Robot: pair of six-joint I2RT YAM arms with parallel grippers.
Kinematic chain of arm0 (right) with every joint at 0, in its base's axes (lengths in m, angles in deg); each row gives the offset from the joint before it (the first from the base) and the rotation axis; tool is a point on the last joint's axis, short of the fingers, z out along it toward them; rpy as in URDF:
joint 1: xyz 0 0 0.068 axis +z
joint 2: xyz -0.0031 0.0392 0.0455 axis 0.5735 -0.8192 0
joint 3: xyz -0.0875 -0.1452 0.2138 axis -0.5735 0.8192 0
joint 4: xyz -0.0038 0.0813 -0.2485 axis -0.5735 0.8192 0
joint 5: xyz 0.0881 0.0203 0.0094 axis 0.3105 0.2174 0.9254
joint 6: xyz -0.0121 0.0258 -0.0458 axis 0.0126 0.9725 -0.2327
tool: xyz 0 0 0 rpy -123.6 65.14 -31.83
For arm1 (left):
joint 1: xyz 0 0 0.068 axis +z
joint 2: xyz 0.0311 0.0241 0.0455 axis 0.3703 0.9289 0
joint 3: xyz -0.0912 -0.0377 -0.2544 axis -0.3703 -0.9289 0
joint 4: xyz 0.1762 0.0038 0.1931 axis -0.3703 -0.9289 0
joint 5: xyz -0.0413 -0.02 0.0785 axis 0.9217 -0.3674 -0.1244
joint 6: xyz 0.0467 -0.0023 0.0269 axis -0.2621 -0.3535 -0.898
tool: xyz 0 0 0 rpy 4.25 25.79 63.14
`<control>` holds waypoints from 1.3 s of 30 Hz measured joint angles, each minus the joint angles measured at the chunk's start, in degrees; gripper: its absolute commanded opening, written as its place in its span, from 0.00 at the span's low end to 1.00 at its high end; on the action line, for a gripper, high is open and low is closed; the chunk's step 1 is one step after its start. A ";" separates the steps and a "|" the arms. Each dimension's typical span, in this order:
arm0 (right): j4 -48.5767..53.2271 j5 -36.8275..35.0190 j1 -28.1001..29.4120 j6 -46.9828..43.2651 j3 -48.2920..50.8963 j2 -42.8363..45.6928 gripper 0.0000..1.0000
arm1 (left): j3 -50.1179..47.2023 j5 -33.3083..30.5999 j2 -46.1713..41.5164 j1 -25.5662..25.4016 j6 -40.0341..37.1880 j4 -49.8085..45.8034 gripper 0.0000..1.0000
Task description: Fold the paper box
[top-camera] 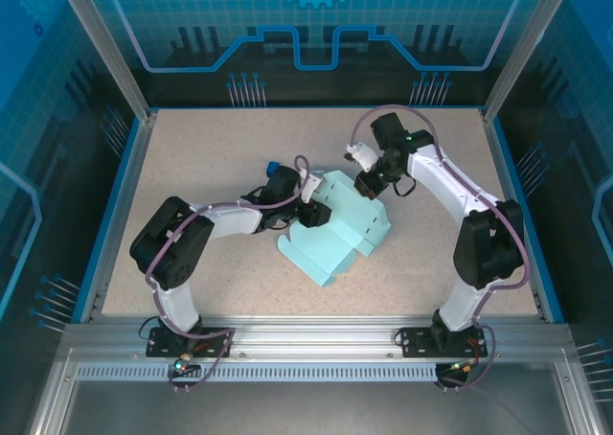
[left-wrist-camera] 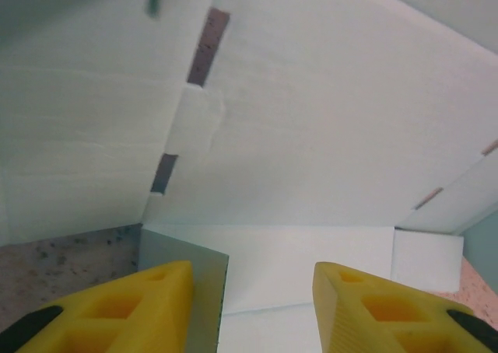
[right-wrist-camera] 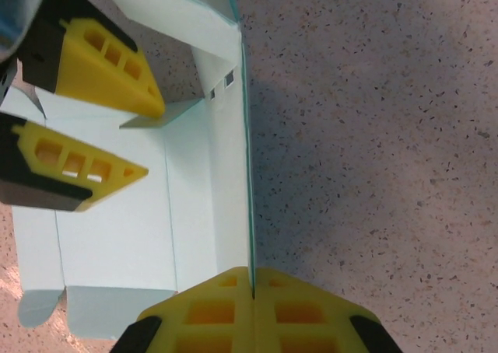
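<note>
One paper box (top-camera: pixel 335 239); one table (top-camera: pixel 211 157); two grippers, my left gripper (right-wrist-camera: pixel 152 139) and my right gripper (right-wrist-camera: pixel 250 279), with four yellow fingers (right-wrist-camera: pixel 101 50) in all.

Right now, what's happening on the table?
Both arms are working on the paper box, which lies half folded in the middle of the table. The right gripper is shut on the edge of one raised wall. The left gripper is open, reaching into the box beside a small side flap and gripping nothing. The near flaps lie flat.
</note>
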 measured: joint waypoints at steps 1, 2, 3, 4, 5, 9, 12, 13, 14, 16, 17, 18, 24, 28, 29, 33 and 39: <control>0.00 0.00 0.00 0.09 0.02 -0.04 0.00 | -0.33 0.42 0.00 -0.20 0.35 0.22 0.47; -0.02 0.00 0.00 0.24 0.07 -0.09 0.00 | -0.50 0.76 0.02 -0.35 0.42 0.35 0.48; -0.04 0.00 0.00 0.33 0.17 -0.09 0.00 | -0.50 1.14 0.02 -0.46 0.46 0.39 0.48; -0.13 0.00 -0.04 0.39 0.39 -0.09 0.00 | -0.50 1.42 0.02 -0.48 0.50 0.50 0.49; -0.28 -0.02 -0.07 0.37 0.63 -0.09 0.00 | -0.50 1.55 0.02 -0.48 0.48 0.50 0.50; -1.18 0.04 -0.35 -0.20 2.16 -0.09 0.00 | -0.55 1.75 -0.83 -0.37 0.11 -0.31 0.54; -1.84 0.55 -0.70 -0.98 2.86 -0.04 0.00 | -0.55 2.51 -3.82 0.79 0.13 -0.83 0.56; -2.10 0.74 -0.79 -1.36 2.97 -0.04 0.00 | -0.50 2.91 -5.01 1.51 0.11 -0.79 0.57; -2.32 0.98 -0.81 -1.64 3.04 0.02 0.00 | -0.42 3.19 -5.95 2.25 0.11 -0.76 0.57; -2.67 1.53 -0.81 -2.01 3.26 0.20 0.00 | 0.81 3.69 -6.91 3.85 0.09 -1.03 0.59; -2.84 1.70 -0.81 -2.19 3.41 0.31 0.00 | 1.70 3.78 -6.91 4.44 0.09 -1.22 0.59; -2.89 1.75 -0.81 -2.23 3.52 0.46 0.00 | 2.75 3.80 -6.86 4.98 0.09 -1.46 0.59; -3.06 2.73 -0.81 -2.40 3.58 0.83 0.00 | 9.46 5.31 -4.66 5.40 0.09 -2.84 0.59; -3.15 3.17 -0.81 -2.36 3.63 0.85 0.00 | 11.87 7.74 -2.69 5.40 0.42 -2.95 0.51; -3.30 3.19 -0.81 -2.36 3.63 0.85 0.00 | 11.96 8.33 -2.51 5.38 0.46 -2.95 0.49; -3.96 3.15 -0.81 -1.73 3.63 0.85 0.00 | 11.96 10.88 -2.16 5.01 1.66 -2.97 0.43; -4.59 3.19 -0.81 -1.29 3.63 0.85 0.00 | 10.95 14.29 -2.16 3.87 3.41 -1.25 0.44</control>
